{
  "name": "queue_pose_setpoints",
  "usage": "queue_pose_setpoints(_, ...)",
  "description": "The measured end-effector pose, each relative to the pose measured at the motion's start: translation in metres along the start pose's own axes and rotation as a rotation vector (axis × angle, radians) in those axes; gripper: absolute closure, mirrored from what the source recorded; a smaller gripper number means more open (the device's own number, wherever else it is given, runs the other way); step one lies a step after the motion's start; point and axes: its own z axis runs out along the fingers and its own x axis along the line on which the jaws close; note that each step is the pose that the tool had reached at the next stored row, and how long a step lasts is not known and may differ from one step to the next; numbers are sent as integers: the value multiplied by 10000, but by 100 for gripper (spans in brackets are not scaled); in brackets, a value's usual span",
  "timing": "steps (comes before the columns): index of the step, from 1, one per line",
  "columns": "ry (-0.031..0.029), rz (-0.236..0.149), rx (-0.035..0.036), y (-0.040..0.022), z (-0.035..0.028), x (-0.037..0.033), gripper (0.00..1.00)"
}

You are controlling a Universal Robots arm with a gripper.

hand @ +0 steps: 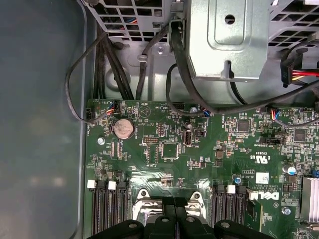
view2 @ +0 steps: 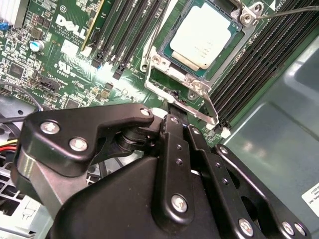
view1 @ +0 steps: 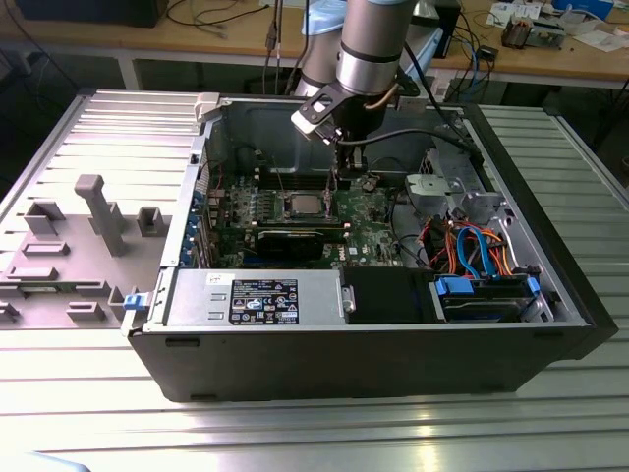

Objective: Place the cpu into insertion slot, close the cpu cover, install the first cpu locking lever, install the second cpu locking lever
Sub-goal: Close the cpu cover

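The cpu [view2: 204,35] lies flat in the insertion slot [view2: 167,69], its silver top up; in the exterior view the cpu [view1: 303,205] sits mid-board. The cpu cover [view2: 234,47] stands open at the socket's edge as a thin metal frame. One wire locking lever [view2: 212,107] runs along the socket's side. A second lever [view2: 291,10] sticks out past the far corner. My gripper [view2: 178,122] hovers at the socket's near edge with its black fingers pressed together, and I cannot tell if it touches a lever. Both the exterior view and the first wrist view show the gripper [view1: 346,177] [hand: 175,209] over the board.
Black memory slots [view2: 124,30] flank the socket on both sides. A metal drive cage [hand: 229,40] with black cables [hand: 114,64] stands beyond the board. A long black graphics card [view1: 295,236], a power supply [view1: 256,295] and the case walls [view1: 246,128] surround the work area.
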Motion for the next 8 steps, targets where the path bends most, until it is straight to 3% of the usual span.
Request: queue_pose_setpoints(8,0,0,0,-55,2,2,89)
